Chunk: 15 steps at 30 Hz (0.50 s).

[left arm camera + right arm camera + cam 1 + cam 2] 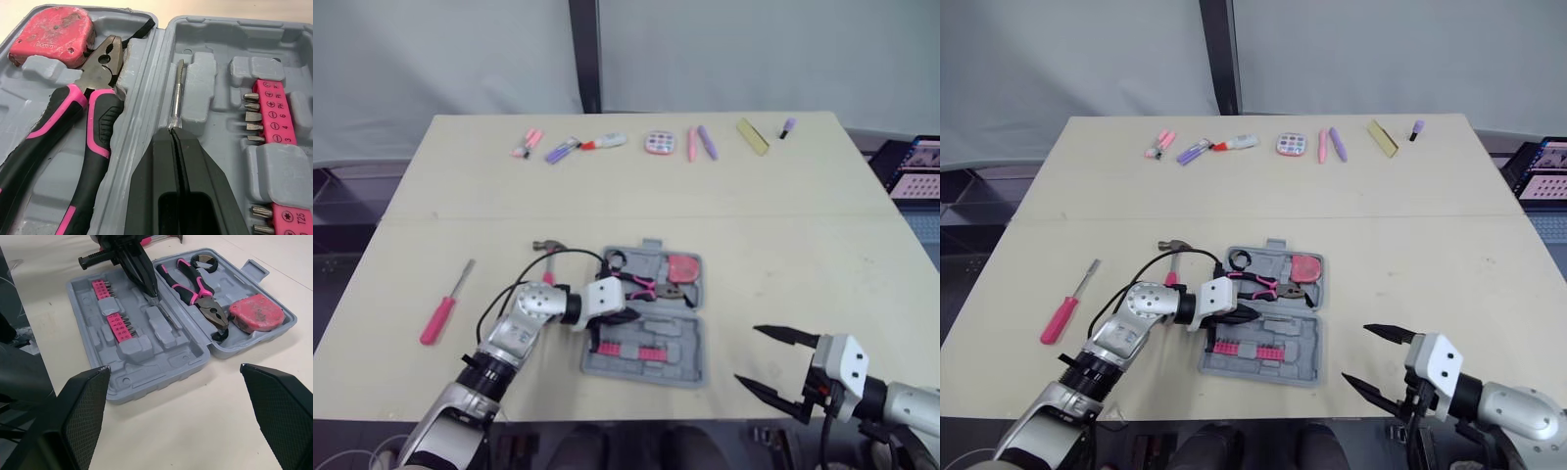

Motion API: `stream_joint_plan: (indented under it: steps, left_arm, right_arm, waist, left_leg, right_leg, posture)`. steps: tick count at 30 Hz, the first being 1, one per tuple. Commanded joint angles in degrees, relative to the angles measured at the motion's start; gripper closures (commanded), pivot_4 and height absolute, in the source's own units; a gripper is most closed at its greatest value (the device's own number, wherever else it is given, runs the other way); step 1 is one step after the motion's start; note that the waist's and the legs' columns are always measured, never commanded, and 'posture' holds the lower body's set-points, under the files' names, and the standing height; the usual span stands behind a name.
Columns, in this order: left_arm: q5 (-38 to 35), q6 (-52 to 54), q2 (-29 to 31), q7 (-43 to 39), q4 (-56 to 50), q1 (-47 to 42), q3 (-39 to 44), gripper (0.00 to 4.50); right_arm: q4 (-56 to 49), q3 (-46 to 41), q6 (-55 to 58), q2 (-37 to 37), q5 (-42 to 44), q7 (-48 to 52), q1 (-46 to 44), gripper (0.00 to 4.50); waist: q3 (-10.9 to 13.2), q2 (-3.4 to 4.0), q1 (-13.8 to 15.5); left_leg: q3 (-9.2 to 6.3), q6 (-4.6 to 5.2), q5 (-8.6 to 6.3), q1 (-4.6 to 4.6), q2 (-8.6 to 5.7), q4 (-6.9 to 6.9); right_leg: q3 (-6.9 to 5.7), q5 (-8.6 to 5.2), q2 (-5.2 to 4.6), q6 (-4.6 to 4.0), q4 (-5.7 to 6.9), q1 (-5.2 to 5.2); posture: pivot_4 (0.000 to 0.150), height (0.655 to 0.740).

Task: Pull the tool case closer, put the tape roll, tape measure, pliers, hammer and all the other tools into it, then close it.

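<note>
**Left fingers clamp a steel shaft inside the open case**

The left gripper (172, 131) has its fingers clenched together on a thin metal shaft (177, 93), which lies in the near half of the open tool case (685, 343). Pliers (643, 285), tape measure (682, 267) and tape roll (615, 259) sit in the far half. The hammer (546, 247) lies at the case's ten o'clock and a pink screwdriver (442, 311) at nine. The right gripper (746, 353) hovers at four o'clock, fingers spread wide.
</note>
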Motion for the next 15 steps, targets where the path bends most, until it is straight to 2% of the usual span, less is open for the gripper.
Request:
stream_joint_plan:
  steps: [1,15]
  left_arm:
    - [1.35,1.09,0.48,0.76,0.31,0.63,-0.62,4.45]
    - [3.1,4.29,0.95,2.06,-0.01,1.42,-2.93,4.45]
  right_arm:
    - [-2.02,-1.39,-0.35,-0.01,0.73,-0.2,0.65,0.0]
    - [-2.43,-1.76,-0.19,-0.07,0.94,-0.2,1.48,0.0]
  waist:
    - [-0.01,0.0,0.01]
    - [-0.13,0.04,0.09]
  left_leg:
    - [0.0,0.0,0.0,0.01,0.0,0.0]
    - [-0.01,0.0,0.0,0.06,0.0,-0.01]
  right_leg:
    - [0.0,0.0,0.0,0.0,0.0,0.0]
    - [0.02,0.0,-0.01,0.0,-0.03,0.09]
  posture:
    - [0.15,0.74]
    - [0.15,0.74]
